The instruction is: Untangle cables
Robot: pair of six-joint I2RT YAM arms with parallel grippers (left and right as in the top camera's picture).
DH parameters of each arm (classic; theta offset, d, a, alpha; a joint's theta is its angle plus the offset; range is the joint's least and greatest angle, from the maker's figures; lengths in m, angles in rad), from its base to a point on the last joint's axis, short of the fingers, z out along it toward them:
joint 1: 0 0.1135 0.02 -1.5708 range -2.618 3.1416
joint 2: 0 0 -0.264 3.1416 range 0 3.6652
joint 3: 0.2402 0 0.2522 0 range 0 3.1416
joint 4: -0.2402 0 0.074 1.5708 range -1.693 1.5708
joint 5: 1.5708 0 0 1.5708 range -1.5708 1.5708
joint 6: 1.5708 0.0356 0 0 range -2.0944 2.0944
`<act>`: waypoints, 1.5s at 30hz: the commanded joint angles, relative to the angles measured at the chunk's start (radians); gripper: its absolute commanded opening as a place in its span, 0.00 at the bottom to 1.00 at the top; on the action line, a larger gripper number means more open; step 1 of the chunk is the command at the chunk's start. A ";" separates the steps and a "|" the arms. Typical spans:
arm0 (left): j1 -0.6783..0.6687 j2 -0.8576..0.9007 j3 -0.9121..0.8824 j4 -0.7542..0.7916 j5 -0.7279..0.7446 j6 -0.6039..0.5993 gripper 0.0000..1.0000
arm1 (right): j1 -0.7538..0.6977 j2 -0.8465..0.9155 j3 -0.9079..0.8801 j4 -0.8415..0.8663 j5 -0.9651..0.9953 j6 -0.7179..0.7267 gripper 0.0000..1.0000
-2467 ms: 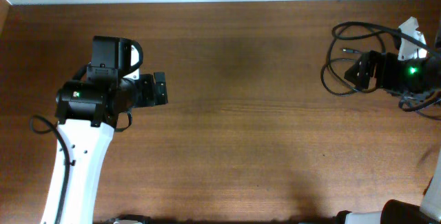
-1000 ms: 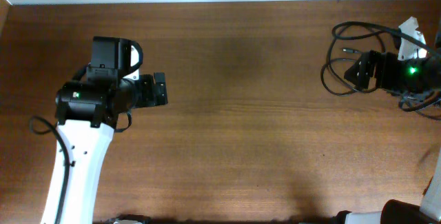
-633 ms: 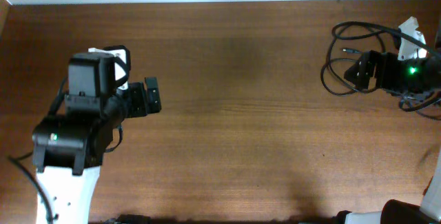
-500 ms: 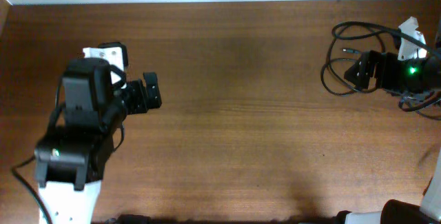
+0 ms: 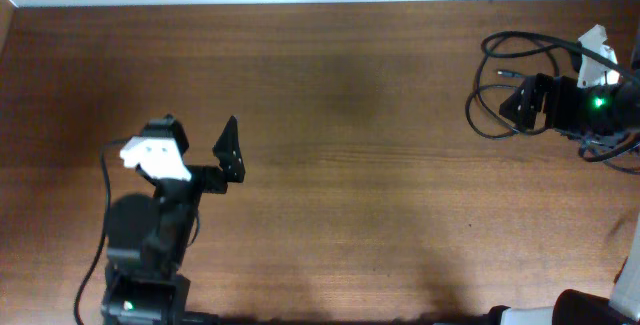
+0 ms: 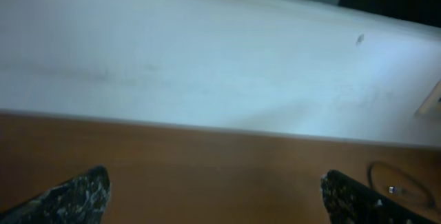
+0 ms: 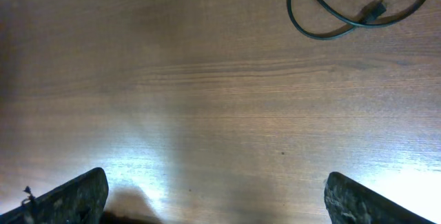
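The left tool (image 6: pixel 217 205) was spread wide, tilted up toward a white wall (image 6: pixel 207 65) beyond the wooden surface (image 5: pixel 350 165). The right tool (image 7: pixel 217 200), equally spread, hung over the looped cables (image 7: pixel 353 21).

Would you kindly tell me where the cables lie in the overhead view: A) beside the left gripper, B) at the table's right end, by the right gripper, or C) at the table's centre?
B: the cables lie looped at the right end of the table, beside the right gripper.
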State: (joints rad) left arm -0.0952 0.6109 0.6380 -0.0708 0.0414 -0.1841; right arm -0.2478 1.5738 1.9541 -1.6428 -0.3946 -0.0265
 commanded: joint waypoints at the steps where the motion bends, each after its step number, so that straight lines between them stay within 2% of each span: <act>1: 0.000 -0.093 -0.116 0.092 0.000 -0.002 0.99 | 0.001 -0.008 0.011 0.001 -0.013 0.000 0.98; 11: 0.000 -0.315 -0.360 0.277 -0.057 -0.002 0.99 | 0.001 -0.008 0.011 0.001 -0.013 0.000 0.99; 19: 0.000 -0.418 -0.524 0.446 -0.076 -0.002 0.99 | 0.001 -0.008 0.011 0.001 -0.013 0.000 0.99; 25: 0.000 -0.496 -0.604 0.485 -0.077 -0.002 0.99 | 0.001 -0.008 0.011 0.001 -0.013 0.000 0.99; 33: 0.000 -0.606 -0.629 0.374 -0.118 -0.002 0.99 | 0.001 -0.008 0.011 0.001 -0.013 0.000 0.99; 38: 0.000 -0.606 -0.629 0.308 -0.117 -0.002 0.99 | 0.001 -0.008 0.011 0.001 -0.013 0.000 0.98; 43: 0.000 -0.606 -0.629 0.154 -0.117 0.030 0.99 | 0.001 -0.008 0.011 0.001 -0.013 0.000 0.99; 45: 0.006 -0.606 -0.629 0.032 -0.108 0.047 0.99 | 0.001 -0.008 0.011 0.001 -0.013 0.000 0.99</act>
State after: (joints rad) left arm -0.0952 0.0147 0.0151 0.0635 -0.0643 -0.1757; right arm -0.2478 1.5738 1.9541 -1.6424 -0.3950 -0.0261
